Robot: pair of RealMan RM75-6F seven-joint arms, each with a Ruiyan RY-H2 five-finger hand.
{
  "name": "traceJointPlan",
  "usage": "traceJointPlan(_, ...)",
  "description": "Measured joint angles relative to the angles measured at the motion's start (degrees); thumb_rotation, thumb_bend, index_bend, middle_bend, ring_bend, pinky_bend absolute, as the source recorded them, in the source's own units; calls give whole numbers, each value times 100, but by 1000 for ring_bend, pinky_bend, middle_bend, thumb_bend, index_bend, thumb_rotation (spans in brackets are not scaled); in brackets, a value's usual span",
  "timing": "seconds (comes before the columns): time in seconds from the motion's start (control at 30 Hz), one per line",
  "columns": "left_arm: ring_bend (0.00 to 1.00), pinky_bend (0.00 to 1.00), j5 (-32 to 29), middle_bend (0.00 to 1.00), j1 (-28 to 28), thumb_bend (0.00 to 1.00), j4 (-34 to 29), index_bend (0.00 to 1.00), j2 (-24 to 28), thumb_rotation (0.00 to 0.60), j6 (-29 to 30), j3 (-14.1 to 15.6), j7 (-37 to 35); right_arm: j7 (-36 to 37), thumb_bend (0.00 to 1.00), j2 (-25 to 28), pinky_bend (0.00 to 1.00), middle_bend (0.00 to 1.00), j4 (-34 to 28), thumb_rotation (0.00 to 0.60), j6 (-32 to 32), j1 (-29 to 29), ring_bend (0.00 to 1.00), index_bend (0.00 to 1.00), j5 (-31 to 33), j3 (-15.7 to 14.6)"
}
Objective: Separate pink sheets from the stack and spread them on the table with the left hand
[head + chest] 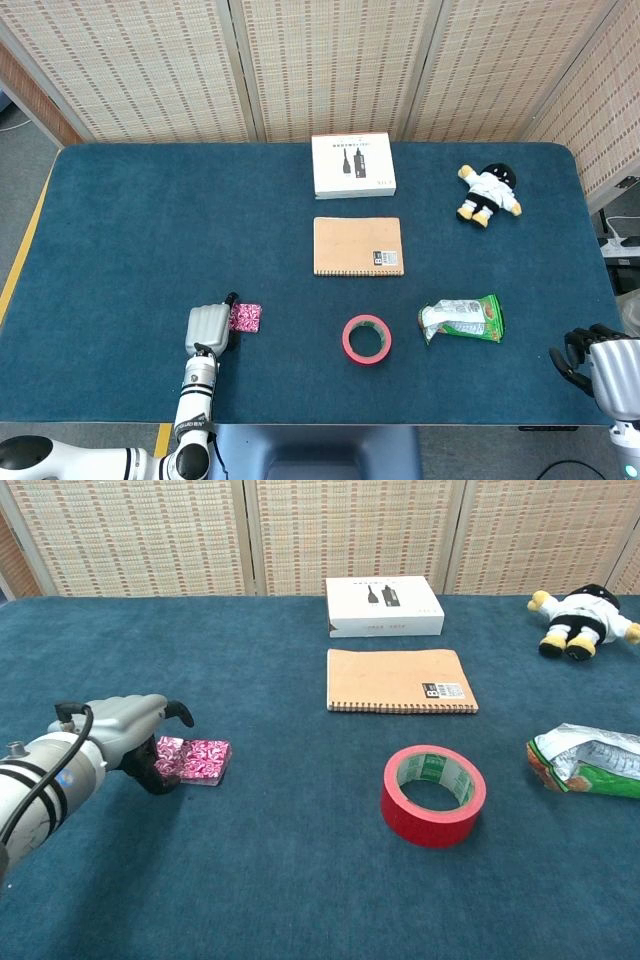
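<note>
Now the left hand (pixel 140 738) is at the left side of the chest view, low on the blue table (pixel 300 900), w/ its fingers curved over the left end of the pink stack (pixel 195 760). One dark finger arches above the stack, others are down at its left edge. If the fingers really pinch a sheet or only touch the stack, I cannot tell; the hand hides that part. In the head view the same hand (pixel 208 325) is lower left of centre, and the stack (pixel 246 317) shows just to its right, flat on the table.

At the lower right corner of the head view is the right hand (pixel 598 365), over the table's near right corner, fingers curled in and holding nothing.

Other things on the table, chest view: a red tape roll (pixel 433 794) right of centre, well apart from the stack; a brown notebook (pixel 400 680) above it; a white box (pixel 383 605) at the top centre, near the notebook; a small doll (pixel 583 615) in black & white at the upper right; a green snack bag (pixel 590 760) at the right edge.
</note>
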Motion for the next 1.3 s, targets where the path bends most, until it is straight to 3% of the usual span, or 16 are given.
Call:
traceJointPlan(0.47,1000,1000,134,1000,10,341,460,266,-280,600,49,8,-40,12,169,4,842,786,0,600,-8,4,660,853,-18,-13)
traceJointPlan(1.3,1000,1000,194,998,137,339,363,235,-288,600,-96,-32,-76,12,168,-8,842,786,18,600,-27,19,660,853,-44,-30)
